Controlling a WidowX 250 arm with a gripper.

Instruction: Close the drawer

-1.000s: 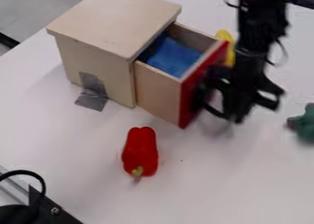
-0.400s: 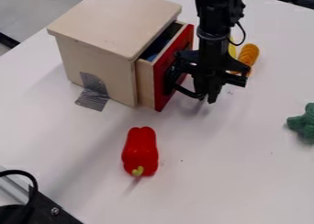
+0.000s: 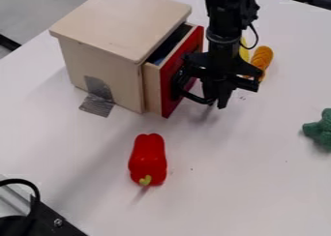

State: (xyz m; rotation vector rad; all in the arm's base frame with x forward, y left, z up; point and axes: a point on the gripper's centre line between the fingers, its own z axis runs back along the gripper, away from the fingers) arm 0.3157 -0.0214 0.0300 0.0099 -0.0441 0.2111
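My black gripper (image 3: 217, 102) hangs pointing down just in front of the drawer's red face, on its right side, close to the black handle. The drawer (image 3: 169, 80) stands partly out of the wooden cabinet (image 3: 107, 51), with a narrow gap at its top where a bit of blue shows inside. Part of the red front is hidden behind the gripper's side parts.
A red pepper (image 3: 148, 158) lies in front of the cabinet. Behind the gripper are an orange object (image 3: 262, 58) and a yellow one (image 3: 244, 50). A green toy (image 3: 319, 130) is at the right edge. Grey tape (image 3: 98, 97) joins the cabinet to the table.
The drawer has slid well into the cabinet from its wider opening, and the gripper has moved left and up in the view along with it. Since the later earlier frame, almost nothing has shifted.
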